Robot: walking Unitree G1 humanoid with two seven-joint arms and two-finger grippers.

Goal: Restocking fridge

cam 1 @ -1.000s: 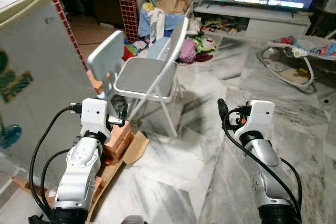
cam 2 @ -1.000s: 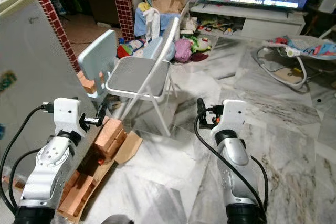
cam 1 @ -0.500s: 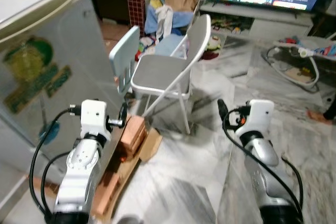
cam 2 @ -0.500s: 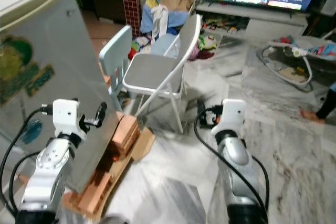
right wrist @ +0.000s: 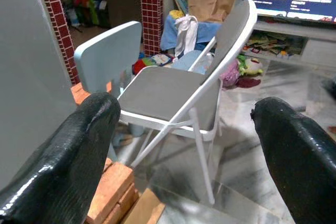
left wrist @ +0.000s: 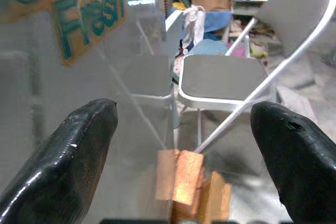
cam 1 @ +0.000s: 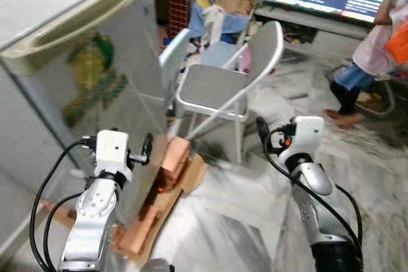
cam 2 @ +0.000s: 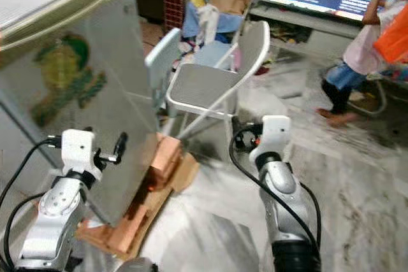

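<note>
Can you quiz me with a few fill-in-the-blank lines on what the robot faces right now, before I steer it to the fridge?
1. The grey metal fridge stands on the robot's ____ side.
2. The grey folding metal chair stands on the ____ floor.
3. Against the fridge's base lies a stack of orange ____.
4. The left gripper and the right gripper both have their fingers ____.

Missing words: left; marble; bricks; open

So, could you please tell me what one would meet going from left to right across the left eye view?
Fridge → left gripper → stacked bricks → grey folding chair → right gripper → person by the TV.
</note>
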